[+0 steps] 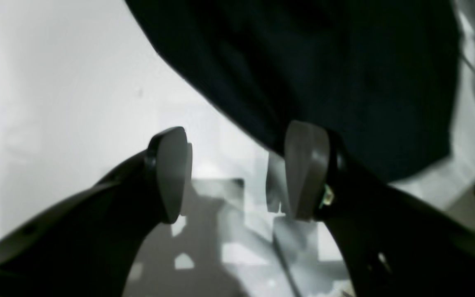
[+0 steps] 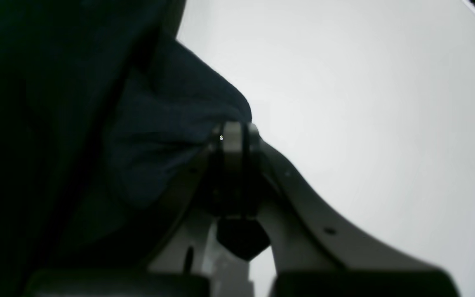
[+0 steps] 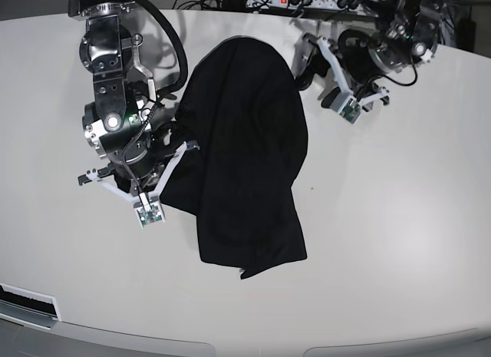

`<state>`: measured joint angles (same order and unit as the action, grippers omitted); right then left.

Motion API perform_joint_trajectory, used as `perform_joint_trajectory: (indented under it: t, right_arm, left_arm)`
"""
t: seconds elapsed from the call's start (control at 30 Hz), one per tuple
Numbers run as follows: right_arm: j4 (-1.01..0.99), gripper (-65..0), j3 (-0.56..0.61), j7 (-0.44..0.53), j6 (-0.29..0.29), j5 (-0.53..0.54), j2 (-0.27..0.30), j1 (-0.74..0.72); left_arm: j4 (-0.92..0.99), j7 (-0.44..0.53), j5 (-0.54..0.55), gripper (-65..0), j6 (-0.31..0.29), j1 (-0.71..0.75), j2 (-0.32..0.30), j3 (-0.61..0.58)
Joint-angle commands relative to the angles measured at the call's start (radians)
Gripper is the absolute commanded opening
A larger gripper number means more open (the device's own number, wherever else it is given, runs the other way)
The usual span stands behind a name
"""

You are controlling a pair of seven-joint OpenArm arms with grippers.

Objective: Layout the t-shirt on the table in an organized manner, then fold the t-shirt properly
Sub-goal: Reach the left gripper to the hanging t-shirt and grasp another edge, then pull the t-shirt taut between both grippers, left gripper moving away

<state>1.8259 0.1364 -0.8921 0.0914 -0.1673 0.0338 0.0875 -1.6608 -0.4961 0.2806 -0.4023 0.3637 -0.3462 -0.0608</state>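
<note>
The right gripper (image 2: 237, 134) is pinching a bunched fold of the t-shirt (image 2: 167, 123) between its closed pads — dark cloth is spilling away from the tips toward nine o'clock in the right wrist view. In the base view this gripper (image 3: 170, 156) is sitting at the shirt's nine o'clock edge, its arm rising toward twelve o'clock.

The left gripper (image 1: 237, 173) is standing with its jaws spread wide and nothing between them; one pad (image 1: 305, 169) is lying just beside the t-shirt's (image 1: 324, 70) edge. In the base view it (image 3: 318, 69) is hovering at the garment's two o'clock side.

The t-shirt (image 3: 245, 157) is lying rumpled and elongated on the table (image 3: 399, 219) — running from twelve o'clock down to six o'clock, near the middle of the white surface.
</note>
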Motion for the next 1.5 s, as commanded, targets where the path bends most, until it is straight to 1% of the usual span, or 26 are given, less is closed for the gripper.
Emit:
perform_joint_trajectory:
  t: [0.0, 0.1, 0.17, 0.23, 0.3, 0.33, 0.37, 0.4, 0.43, 0.5, 0.6, 0.67, 0.73, 0.8, 0.93, 1.03, 1.13, 1.33, 1.4, 1.47]
  right_arm:
    - [0.020, -65.0, -0.001, 0.021, -0.001, -0.005, 0.006, -0.008]
    - [0.020, -65.0, -0.001, 0.024, -0.005, -0.005, 0.006, 0.002]
    - [0.020, -65.0, -0.001, 0.024, -0.004, -0.005, 0.006, 0.004]
    - [0.020, -65.0, -0.001, 0.023, -0.003, -0.005, 0.006, 0.004]
    - [0.020, -65.0, -0.001, 0.023, 0.000, -0.005, 0.010, 0.004]
    - [0.020, -65.0, -0.001, 0.024, 0.007, -0.004, 0.015, 0.004]
    - [0.020, -65.0, -0.001, 0.024, 0.011, -0.005, 0.021, 0.004]
    - [0.020, -65.0, -0.001, 0.024, 0.011, -0.005, 0.029, 0.004]
    - [0.020, -65.0, -0.001, 0.024, 0.012, -0.005, 0.039, 0.004]
    - [0.020, -65.0, -0.001, 0.024, 0.012, -0.005, 0.060, 0.004]
    - [0.020, -65.0, -0.001, 0.024, 0.014, -0.005, 0.101, 0.004]
    - [0.020, -65.0, -0.001, 0.023, 0.014, -0.005, 0.128, 0.004]
    - [0.020, -65.0, -0.001, 0.018, 0.015, -0.004, 0.151, 0.004]
    - [0.020, -65.0, -0.001, 0.016, 0.022, -0.004, 0.171, 0.004]
    - [0.020, -65.0, -0.001, 0.012, 0.021, -0.004, 0.215, 0.004]
    - [0.020, -65.0, -0.001, 0.007, 0.022, -0.004, 0.222, 0.004]
    - [0.021, -65.0, -0.001, -0.010, 0.021, 0.014, 0.221, 0.003]
    - [0.042, -65.0, -0.001, -0.029, 0.020, 0.010, 0.221, 0.004]
    - [0.042, -65.0, -0.001, -0.029, 0.020, 0.011, 0.221, 0.004]
    - [0.042, -65.0, -0.001, -0.023, 0.021, 0.011, 0.221, 0.004]
  left_arm:
    - [0.014, 0.019, 0.011, -26.8, -0.009, -0.024, 0.014, -0.012]
    - [0.124, 0.029, 0.001, -26.8, -0.031, -0.097, 0.051, -0.057]
    - [0.202, 0.049, -0.032, -26.8, -0.034, -0.145, 0.071, -0.095]
    - [0.280, 0.077, -0.075, -26.8, -0.027, -0.192, 0.086, -0.135]
    - [0.343, 0.077, -0.108, -28.1, 0.003, -0.238, 0.098, -0.172]
    - [0.364, 0.076, -0.126, -33.6, 0.017, -0.258, 0.103, -0.189]
    - [0.374, 0.067, -0.142, -43.6, 0.028, -0.275, 0.103, -0.204]
    - [0.373, 0.047, -0.154, -56.1, 0.030, -0.287, 0.103, -0.217]
    - [0.367, 0.021, -0.166, -65.0, 0.029, -0.299, 0.102, -0.222]
    - [0.331, -0.043, -0.187, -65.0, 0.030, -0.322, 0.101, -0.219]
    - [0.211, -0.145, -0.186, -65.0, 0.030, -0.340, 0.073, -0.193]
    - [0.091, -0.202, -0.186, -65.0, 0.044, -0.341, 0.039, -0.167]
    - [-0.022, -0.242, -0.186, -65.0, 0.092, -0.339, -0.011, -0.141]
    - [-0.108, -0.246, -0.187, -65.0, 0.130, -0.327, -0.066, -0.106]
    - [-0.186, -0.247, -0.187, -65.0, 0.137, -0.307, -0.164, -0.025]
    - [-0.211, -0.257, -0.181, -65.0, 0.138, -0.306, -0.242, 0.041]
    - [-0.254, -0.264, -0.130, -65.0, 0.138, -0.306, -0.323, 0.118]
    - [-0.347, -0.282, -0.014, -65.0, 0.138, -0.306, -0.467, 0.268]
    - [-0.363, -0.285, 0.048, -65.0, 0.138, -0.306, -0.505, 0.307]
    - [-0.361, -0.281, 0.114, -65.0, 0.137, -0.306, -0.527, 0.327]
